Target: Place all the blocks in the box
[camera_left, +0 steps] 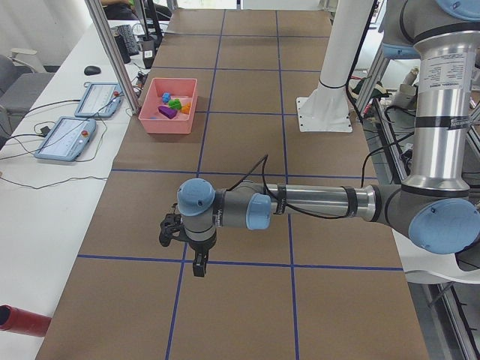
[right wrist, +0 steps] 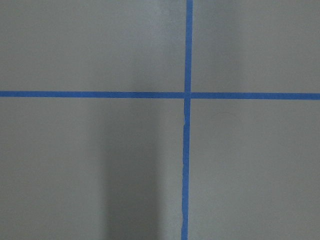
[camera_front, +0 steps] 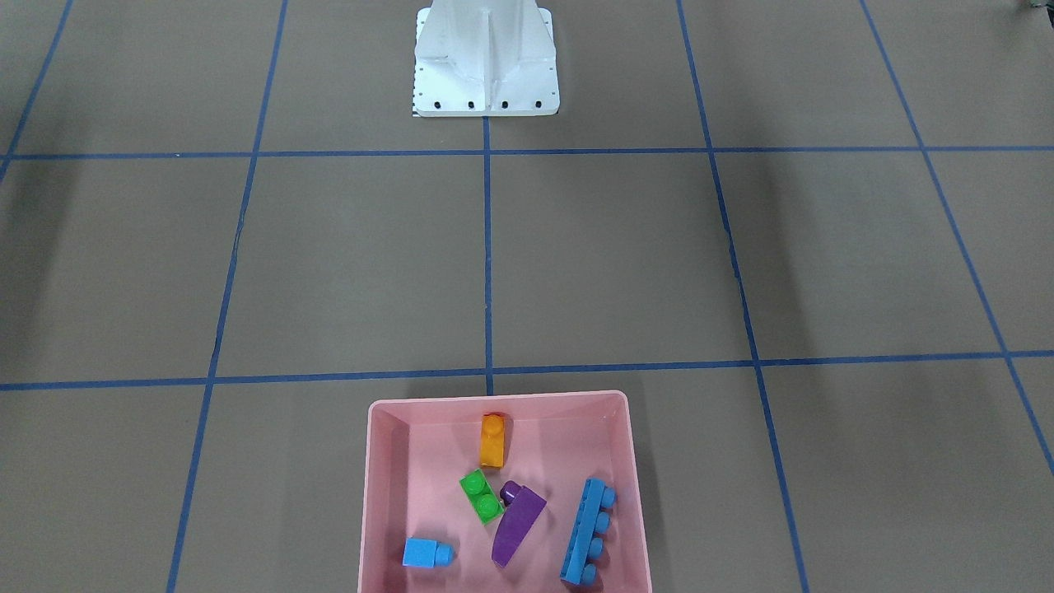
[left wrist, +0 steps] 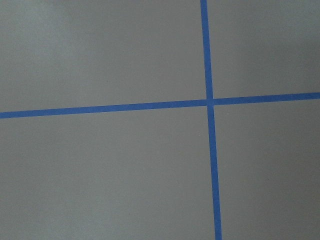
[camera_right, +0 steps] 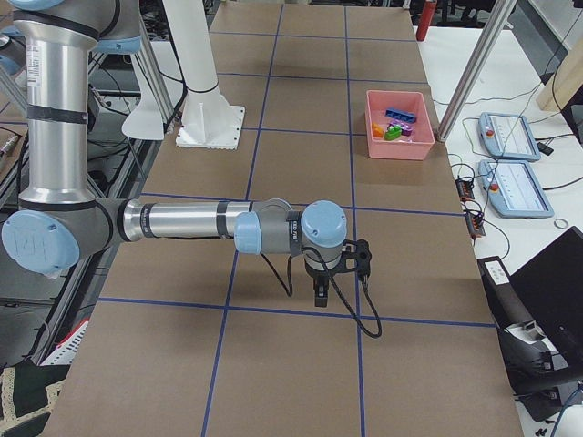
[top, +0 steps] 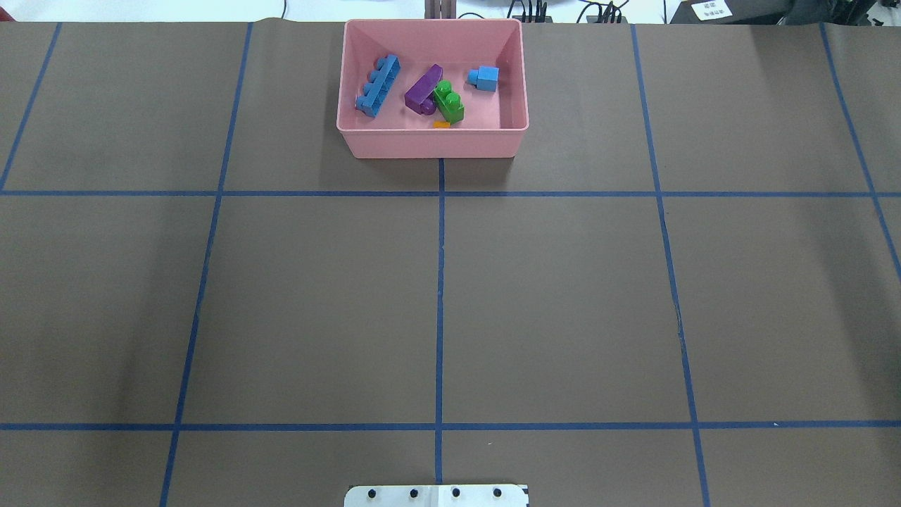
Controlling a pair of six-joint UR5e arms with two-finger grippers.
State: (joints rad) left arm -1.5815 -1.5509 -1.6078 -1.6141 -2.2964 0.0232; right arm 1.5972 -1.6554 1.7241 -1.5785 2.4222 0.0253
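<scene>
The pink box (camera_front: 494, 398) (top: 433, 144) stands at the table's far edge from the robot. Inside it lie all the blocks I can see: the orange one (camera_front: 492, 443) (top: 441, 124), the green two-stud (camera_front: 481, 494) (top: 449, 103), the purple wedge (camera_front: 517, 527) (top: 422, 88), the long blue bar (camera_front: 588, 531) (top: 378, 86) and the small blue cube (camera_front: 426, 553) (top: 485, 77). My left gripper (camera_left: 199, 268) and right gripper (camera_right: 321, 297) hang over bare table far from the box. Only the side views show them, so I cannot tell open from shut. Both wrist views show only brown table and blue tape.
The white robot base (camera_front: 486, 66) (top: 436, 496) stands mid-table on the robot's side. Beyond the box, a bench holds control pendants (camera_left: 67, 139) (camera_right: 515, 187) and cables. A red cylinder (camera_left: 22, 319) lies on that bench. A metal frame post (camera_left: 112, 52) rises beside the box.
</scene>
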